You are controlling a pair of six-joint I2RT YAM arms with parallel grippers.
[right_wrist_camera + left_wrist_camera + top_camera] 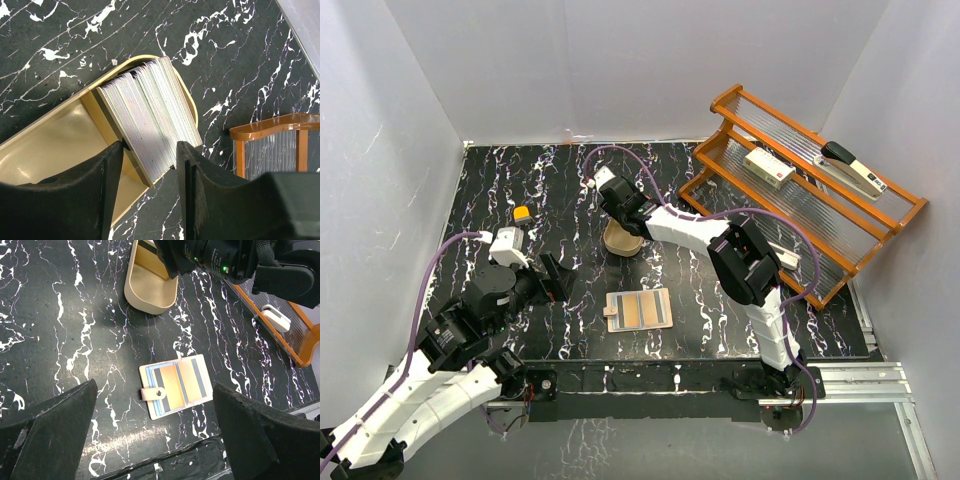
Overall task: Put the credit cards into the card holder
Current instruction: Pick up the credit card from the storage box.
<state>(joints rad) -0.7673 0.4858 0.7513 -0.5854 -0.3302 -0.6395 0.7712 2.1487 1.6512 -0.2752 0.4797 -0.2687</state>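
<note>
My right claw (150,147): astride the credit cards (150,110); I cannot tell whether it grips.
Method: isolate one end card, lift straight from the tray (55,145).
Left claw (155,387): released, up and to the left of the card holder (175,386).

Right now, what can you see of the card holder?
The card holder lies open and flat on the black marbled table, inside up. It has a pale cream border and two tan pockets, with a dark stripe beside each. A small tab with a snap sticks out of one short side. Only the table touches it.
</note>
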